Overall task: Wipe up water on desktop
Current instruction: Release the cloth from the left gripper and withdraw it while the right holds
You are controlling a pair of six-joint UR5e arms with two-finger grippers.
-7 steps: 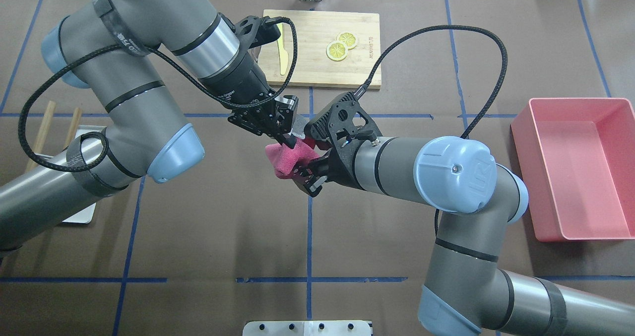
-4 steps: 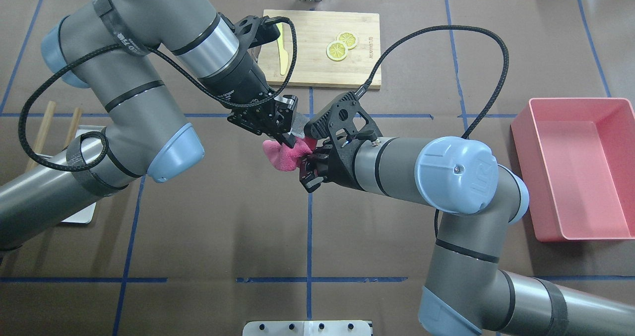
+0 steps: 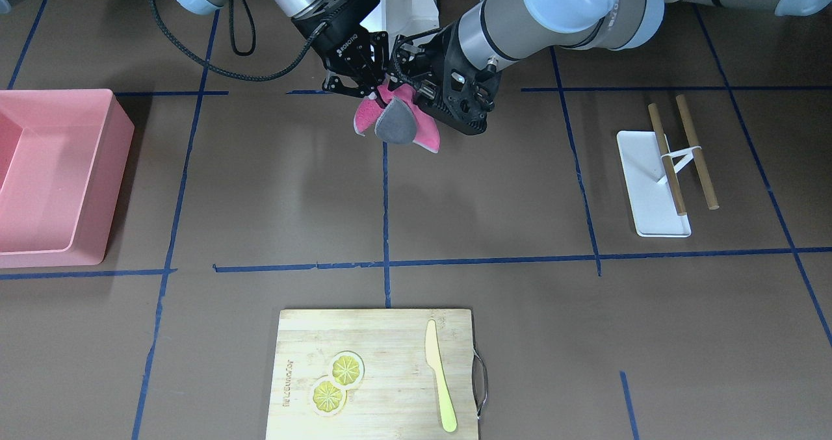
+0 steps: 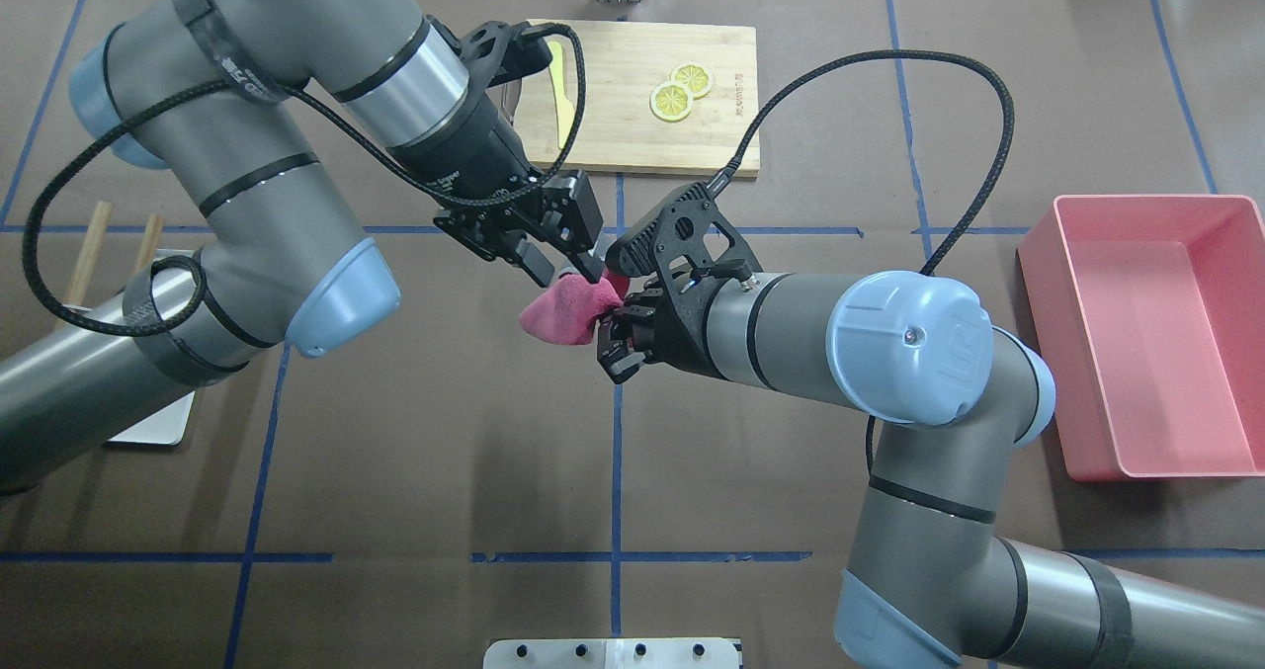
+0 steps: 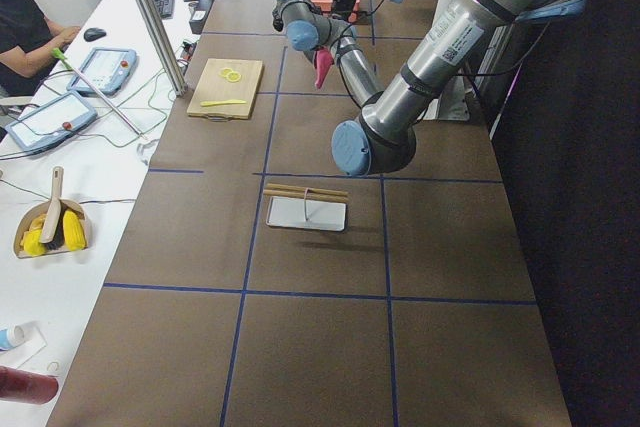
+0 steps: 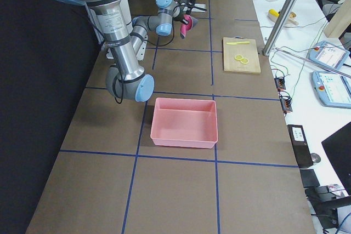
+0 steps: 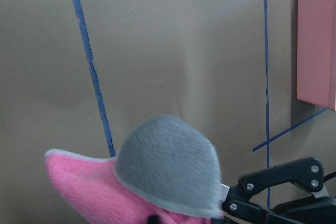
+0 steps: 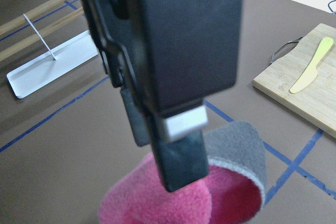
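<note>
Pink cloth above desktop | right fingers pinching it | left fingers spread

Seen from the robot's side, the blue-taped brown desktop bears a bamboo cutting board at twelve o'clock. A pink bin sits at three, a white tray at nine.

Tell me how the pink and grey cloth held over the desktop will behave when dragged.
Probably floppy: the cloth droops in folds from the right gripper, so it would likely bunch up rather than slide flat. Its fuzzy surface suggests it is light and would cling to the matte desktop rather than slip. It looks unlikely to be fragile.
</note>
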